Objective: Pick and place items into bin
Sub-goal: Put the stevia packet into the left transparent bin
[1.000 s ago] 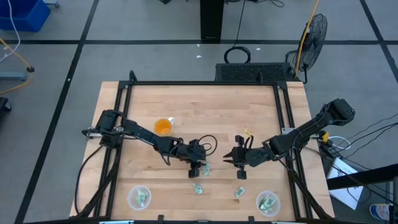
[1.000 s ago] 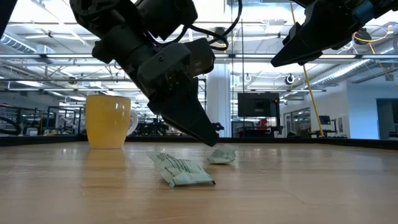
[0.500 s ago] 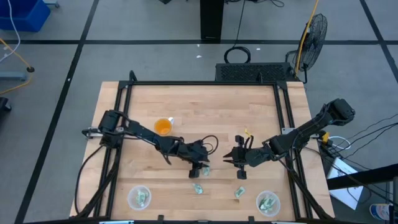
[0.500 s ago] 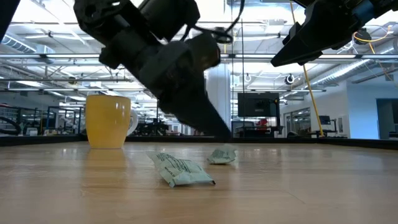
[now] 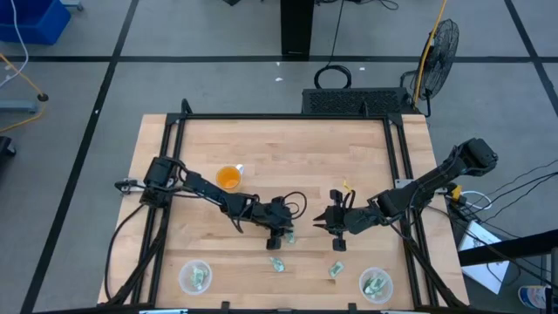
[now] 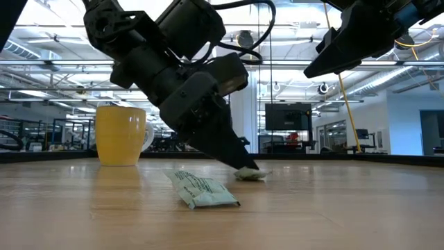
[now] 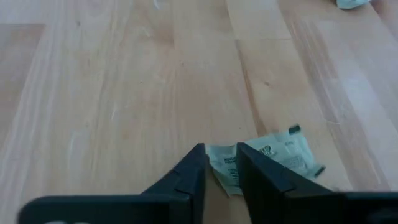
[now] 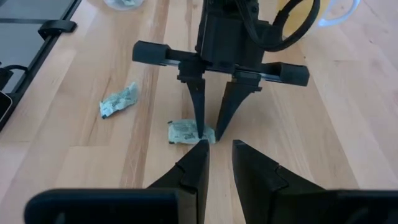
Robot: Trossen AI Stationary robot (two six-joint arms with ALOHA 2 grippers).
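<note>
My left gripper [image 5: 282, 234] is down at the table near its middle, closing on one pale green-and-white packet [image 5: 288, 235], which lies flat on the wood [image 6: 251, 174]. My right gripper [image 5: 320, 222] hangs above the table just to the right of it, slightly open and touching nothing [image 8: 220, 152]. A second packet [image 5: 278, 263] and a third [image 5: 336, 270] lie flat nearer the near edge. Two clear cups, one at the near left [image 5: 195, 277] and one at the near right [image 5: 376, 284], hold more packets. My left gripper [image 7: 221, 163] has one end of the packet [image 7: 224, 169] between its two fingers [image 8: 201, 127], coming from above and slanting down. The rest of the packet [image 7: 280, 152] sticks out to one side and lies on the table.
An orange cup [image 5: 228, 178] stands behind the left arm, toward the far left. Black rails [image 5: 166, 174] frame the tabletop. Bare wood shows between the two grippers and across the far half.
My left gripper has dropped down onto the packet at the table's middle, with its fingertips now at table level. The packet looks pressed flatter than before. My right arm has kept still.
</note>
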